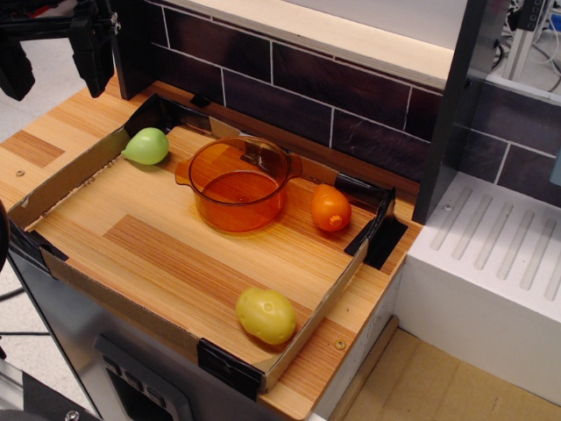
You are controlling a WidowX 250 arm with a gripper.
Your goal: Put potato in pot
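Though far from potato [266,315], pincer [53,58] aloft

Yellow-green potato [266,315] near corner, amber pot [237,182] upright

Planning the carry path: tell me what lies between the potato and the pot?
Nothing. In the observation.image view, only bare wooden tray floor separates the potato from the pot; the orange fruit sits off to the side.

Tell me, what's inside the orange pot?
Nothing: the pot is see-through, and only its orange bottom shows. The potato lies outside, at the tray's near edge. Its own wall blurs the tray behind it.
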